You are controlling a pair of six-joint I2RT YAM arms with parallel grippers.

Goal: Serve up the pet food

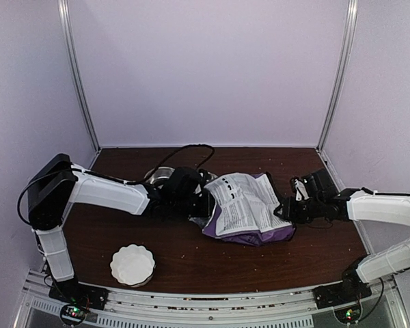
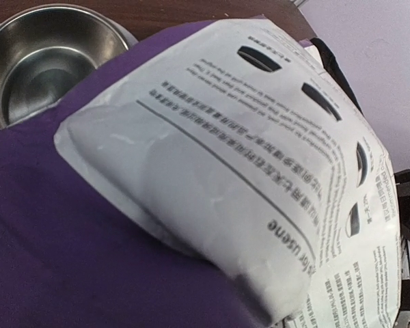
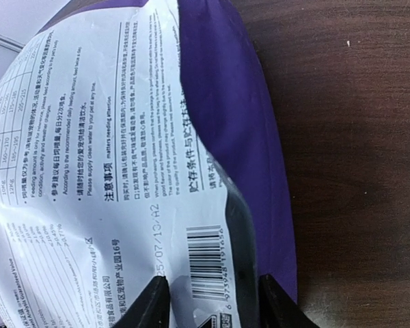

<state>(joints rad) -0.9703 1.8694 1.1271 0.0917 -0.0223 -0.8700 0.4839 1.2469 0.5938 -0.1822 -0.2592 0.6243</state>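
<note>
Clamping bag (image 1: 249, 205) at 9 o'clock with left gripper (image 1: 195, 199), straddling 3 o'clock edge with right gripper (image 3: 213, 290) apart. Could slip if pinched shallow.

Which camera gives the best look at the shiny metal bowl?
The left wrist view: the metal bowl fills its upper left corner, inside visible. The top view shows only a sliver behind the left arm; the right wrist view misses it.

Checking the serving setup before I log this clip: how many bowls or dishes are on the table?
2. A white fluted dish sits at the near left; a shiny round metal bowl stands farther back, partly behind the left arm. The purple-and-white bag may hide others.
</note>
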